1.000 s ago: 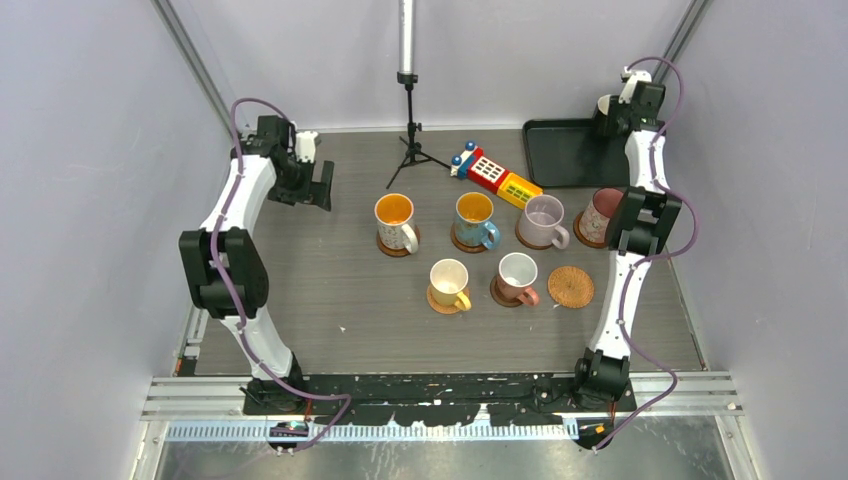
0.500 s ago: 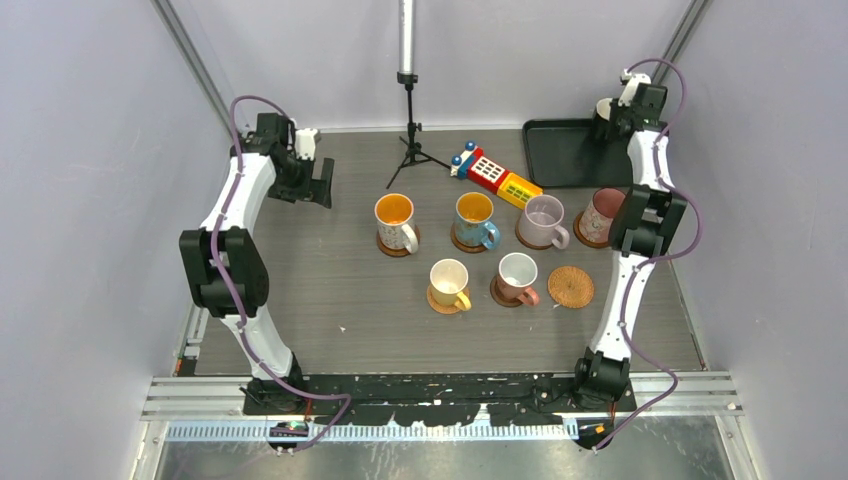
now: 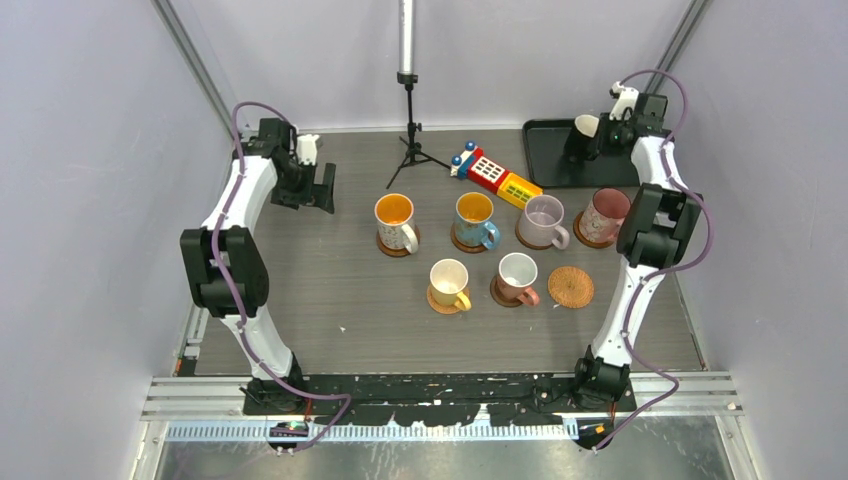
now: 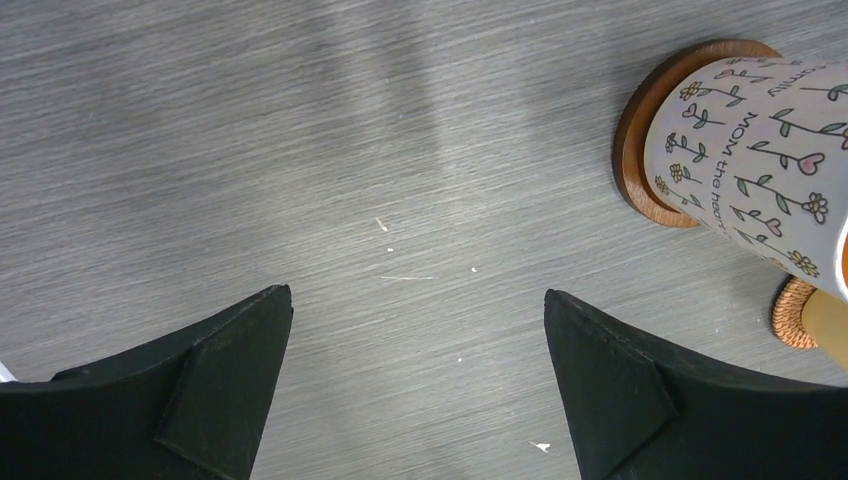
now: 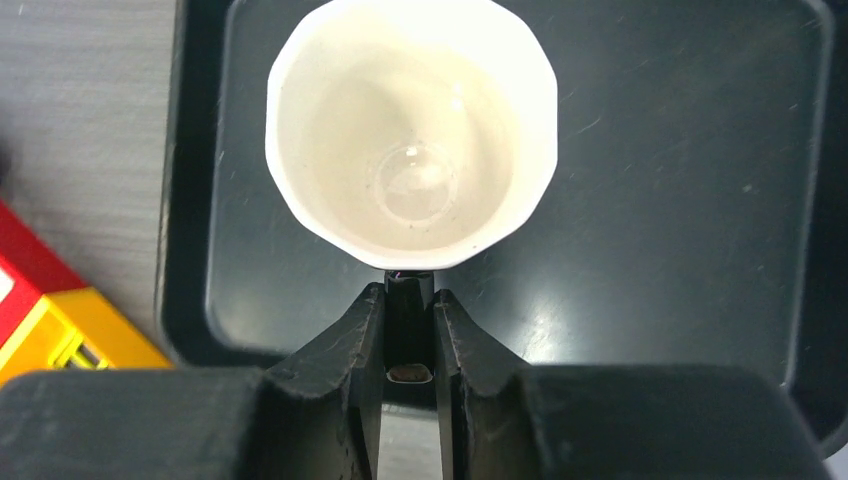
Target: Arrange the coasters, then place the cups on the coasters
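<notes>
My right gripper (image 5: pixel 410 300) is shut on the dark handle of a black cup with a white inside (image 5: pixel 410 135), held over the black tray (image 5: pixel 680 200); the top view shows this cup (image 3: pixel 585 130) at the back right. Six other cups stand on coasters: white patterned (image 3: pixel 395 218), blue (image 3: pixel 474 214), lavender (image 3: pixel 543 216), pink (image 3: pixel 605 209), yellow (image 3: pixel 449 279), pink (image 3: pixel 517 273). One woven coaster (image 3: pixel 571 287) lies bare. My left gripper (image 3: pixel 322 187) hangs open at the back left, its jaws (image 4: pixel 418 300) wide over bare table, left of the patterned cup (image 4: pixel 760 160).
A red and yellow toy block (image 3: pixel 495 175) lies between the tray (image 3: pixel 550 160) and the cups. A small tripod stand (image 3: pixel 410 140) rises at the back middle. Grey walls close in both sides.
The right gripper has closed on the black cup's handle and carried the cup leftward over the tray. The left arm has stayed still.
</notes>
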### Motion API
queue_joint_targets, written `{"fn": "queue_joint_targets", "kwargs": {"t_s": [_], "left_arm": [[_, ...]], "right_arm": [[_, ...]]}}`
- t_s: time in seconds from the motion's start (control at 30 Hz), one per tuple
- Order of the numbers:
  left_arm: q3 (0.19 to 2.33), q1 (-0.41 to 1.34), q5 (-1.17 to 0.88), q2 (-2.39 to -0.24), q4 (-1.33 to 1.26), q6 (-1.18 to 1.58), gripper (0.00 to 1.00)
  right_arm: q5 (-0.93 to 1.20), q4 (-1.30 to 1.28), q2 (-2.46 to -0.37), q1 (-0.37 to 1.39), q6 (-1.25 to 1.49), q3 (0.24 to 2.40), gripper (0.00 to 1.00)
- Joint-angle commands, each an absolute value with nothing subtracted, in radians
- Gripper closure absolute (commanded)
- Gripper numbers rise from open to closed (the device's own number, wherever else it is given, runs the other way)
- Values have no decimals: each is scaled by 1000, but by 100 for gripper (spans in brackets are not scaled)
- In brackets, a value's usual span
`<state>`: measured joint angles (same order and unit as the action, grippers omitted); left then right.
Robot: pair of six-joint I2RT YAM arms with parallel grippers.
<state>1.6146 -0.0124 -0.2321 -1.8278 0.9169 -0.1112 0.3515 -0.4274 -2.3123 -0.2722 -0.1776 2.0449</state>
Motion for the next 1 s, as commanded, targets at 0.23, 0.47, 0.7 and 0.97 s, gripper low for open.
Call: {"fn": "queue_joint_targets", "kwargs": {"t_s": [0.23,0.47,0.7,0.97], "left_arm": [[1601,-13,-265,-1773,902,-103,0],[1613,-14,-265,-1784,902,-101,0],[1623,-14,-252,-1787,900,-105,0],[1651,-15,-233,-1798,901,-112,0]], "right_arm": [[433,-473,-2105,-266,-413,1848,87],[360,-606,-2164,-262,-482,1941,66],[304,-693,-2237,-250,-495,2053,52],[262,-717,-2285,-228,-500,2106,44]]}}
